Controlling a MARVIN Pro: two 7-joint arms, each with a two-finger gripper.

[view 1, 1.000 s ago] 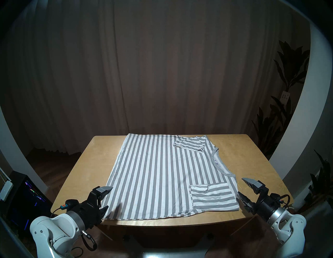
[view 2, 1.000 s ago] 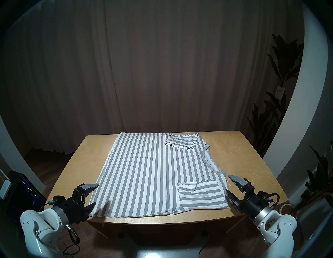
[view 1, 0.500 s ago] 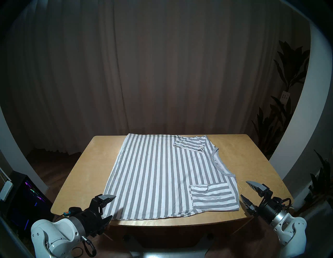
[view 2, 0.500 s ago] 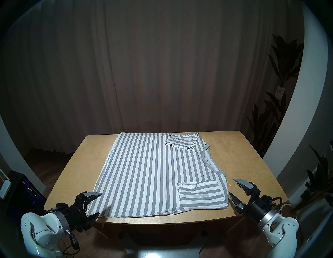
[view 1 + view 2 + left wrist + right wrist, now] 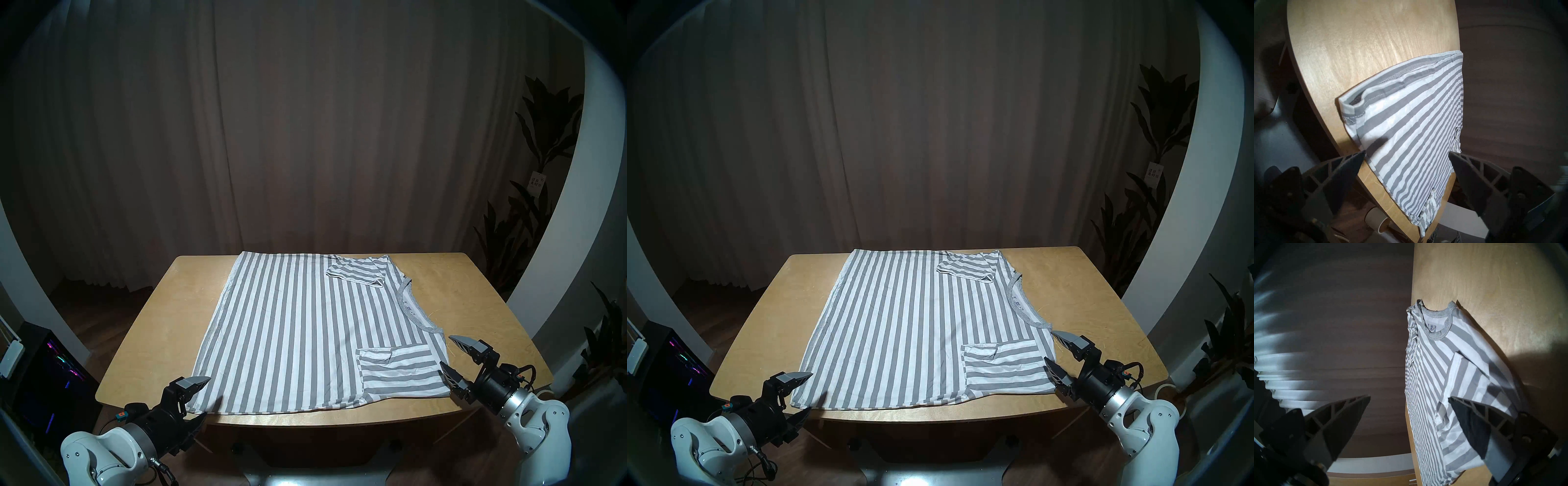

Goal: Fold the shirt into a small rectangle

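The grey-and-white striped shirt (image 5: pixel 305 322) lies flat on the wooden table (image 5: pixel 152 322), hem to the left and grey neckband (image 5: pixel 401 296) to the right. The far sleeve (image 5: pixel 356 271) is folded in. A patch with crosswise stripes (image 5: pixel 397 370) lies at the near right; pocket or sleeve, I cannot tell. My left gripper (image 5: pixel 202 397) is open at the shirt's near-left hem corner (image 5: pixel 1349 110), one finger above the cloth and one below the table's front edge. My right gripper (image 5: pixel 446 351) is open and empty at the shirt's right edge, just below the neckband (image 5: pixel 1436 335).
A brown curtain hangs behind the table. Potted plants (image 5: pixel 529 203) stand at the right. A dark computer case with coloured lights (image 5: pixel 57 366) stands on the floor at the left. Bare table runs along both sides of the shirt.
My left gripper has dropped back toward me to the shirt's near-left corner at the table edge. My right gripper drew back to the right, then came in to the shirt's right edge. The shirt has not moved.
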